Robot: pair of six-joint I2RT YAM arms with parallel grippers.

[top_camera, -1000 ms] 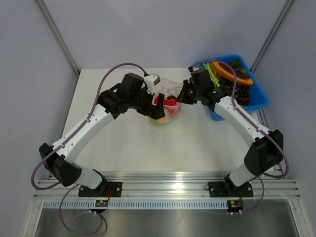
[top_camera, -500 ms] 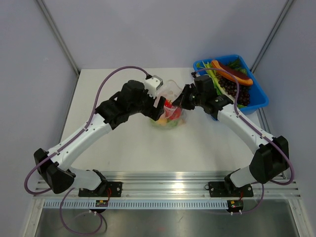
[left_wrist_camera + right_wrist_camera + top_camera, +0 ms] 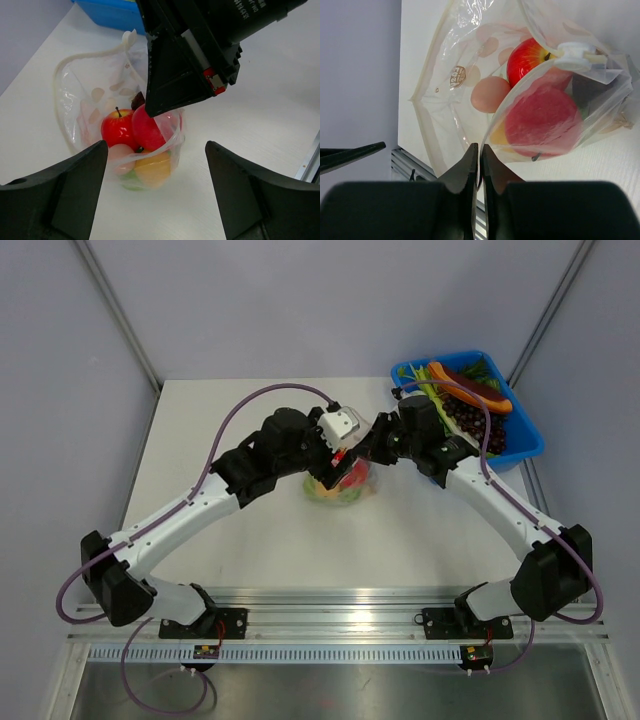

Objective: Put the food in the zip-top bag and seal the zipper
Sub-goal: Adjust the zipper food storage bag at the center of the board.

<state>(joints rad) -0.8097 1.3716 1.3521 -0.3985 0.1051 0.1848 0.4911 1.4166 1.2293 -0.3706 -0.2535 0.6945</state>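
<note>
The zip-top bag point(image 3: 346, 483) stands mid-table, clear and crinkly, holding the food: a red apple point(image 3: 117, 130), a larger red fruit point(image 3: 543, 121), a peach piece point(image 3: 490, 93) and a yellow-orange piece point(image 3: 153, 168). Its mouth is open. The zipper point(image 3: 516, 97) runs from a white slider point(image 3: 574, 53) down into my right gripper point(image 3: 480, 150), which is shut on that rim strip. My left gripper point(image 3: 156, 186) hangs open just over the bag, with its fingers point(image 3: 75, 192) wide on either side and nothing between them. From above, the left gripper point(image 3: 334, 454) and right gripper point(image 3: 362, 450) meet over the bag.
A blue tray point(image 3: 522, 447) at the back right holds dark grapes point(image 3: 482, 426), an orange carrot point(image 3: 470, 386) and green beans; its corner point(image 3: 112, 12) shows behind the bag. Grey walls close off the table's back and sides.
My left arm has swung right, so its gripper now sits over the bag instead of at its left side. The right gripper has shifted slightly toward the front, and the bag is more bunched and upright.
</note>
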